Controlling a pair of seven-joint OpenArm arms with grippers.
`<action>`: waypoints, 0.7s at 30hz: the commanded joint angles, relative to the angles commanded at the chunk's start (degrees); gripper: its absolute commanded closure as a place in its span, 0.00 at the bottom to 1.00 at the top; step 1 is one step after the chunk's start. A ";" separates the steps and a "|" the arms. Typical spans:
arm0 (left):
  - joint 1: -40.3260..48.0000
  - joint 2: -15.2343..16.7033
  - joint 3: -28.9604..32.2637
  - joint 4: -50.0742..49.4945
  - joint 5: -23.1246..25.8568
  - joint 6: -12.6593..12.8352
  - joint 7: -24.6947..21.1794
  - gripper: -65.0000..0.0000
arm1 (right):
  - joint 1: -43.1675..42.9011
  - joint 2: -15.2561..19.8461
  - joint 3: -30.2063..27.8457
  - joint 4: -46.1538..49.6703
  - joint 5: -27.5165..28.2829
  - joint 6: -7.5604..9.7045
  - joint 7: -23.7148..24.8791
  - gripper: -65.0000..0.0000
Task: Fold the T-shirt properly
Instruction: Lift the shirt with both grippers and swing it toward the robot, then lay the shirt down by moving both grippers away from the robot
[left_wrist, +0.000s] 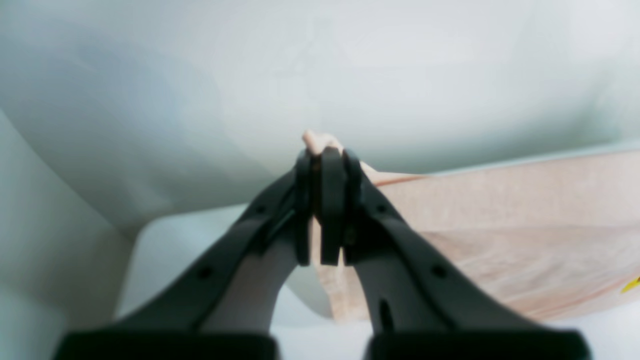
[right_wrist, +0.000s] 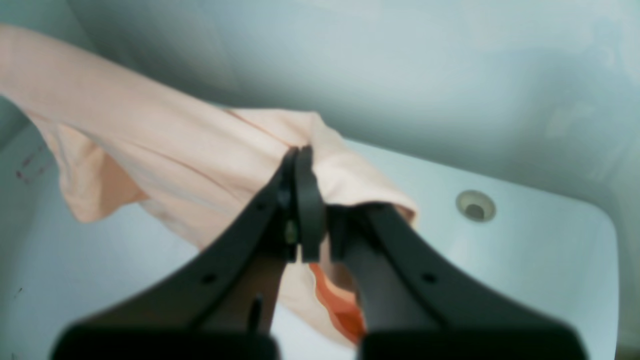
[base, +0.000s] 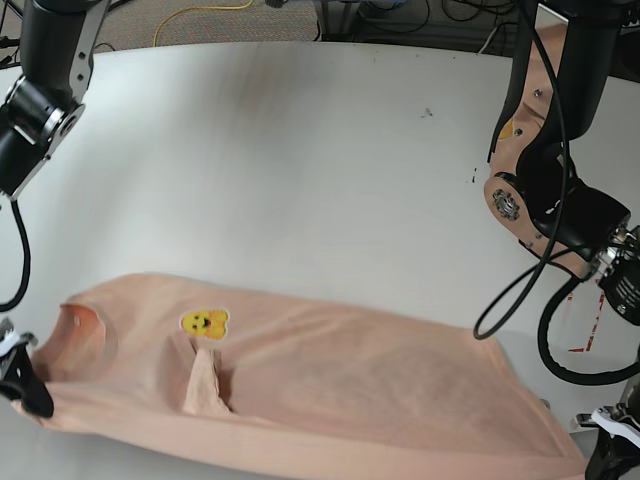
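The peach-pink T-shirt (base: 330, 385) stretches across the front of the white table (base: 300, 150), its yellow emoji print (base: 204, 322) facing up toward the left. A small fold of cloth bunches just below the print. My right gripper (right_wrist: 302, 165) is shut on a bunched edge of the T-shirt (right_wrist: 165, 155); in the base view it sits at the shirt's left end (base: 25, 385). My left gripper (left_wrist: 325, 160) is shut on a corner of the T-shirt (left_wrist: 525, 235), at the shirt's right end (base: 608, 445) in the base view. The cloth hangs taut between them.
A round hole (right_wrist: 475, 206) sits in the table beside the right gripper. Black cables (base: 545, 300) loop down from the left arm's body (base: 545, 190) at the right edge. Small red marks (base: 582, 345) lie on the table there.
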 joint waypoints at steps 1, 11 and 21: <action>-0.62 0.00 0.00 -0.26 0.00 0.00 0.00 0.97 | 1.49 0.09 -0.97 -0.79 0.00 0.00 0.00 1.00; -13.27 -5.01 0.97 -2.81 0.00 0.00 0.35 0.97 | 24.18 0.18 -15.91 -11.34 0.00 0.00 0.00 1.00; -20.22 -7.12 4.57 -6.77 -0.44 0.00 0.18 0.97 | 37.98 0.18 -24.44 -13.19 0.09 0.00 0.00 1.00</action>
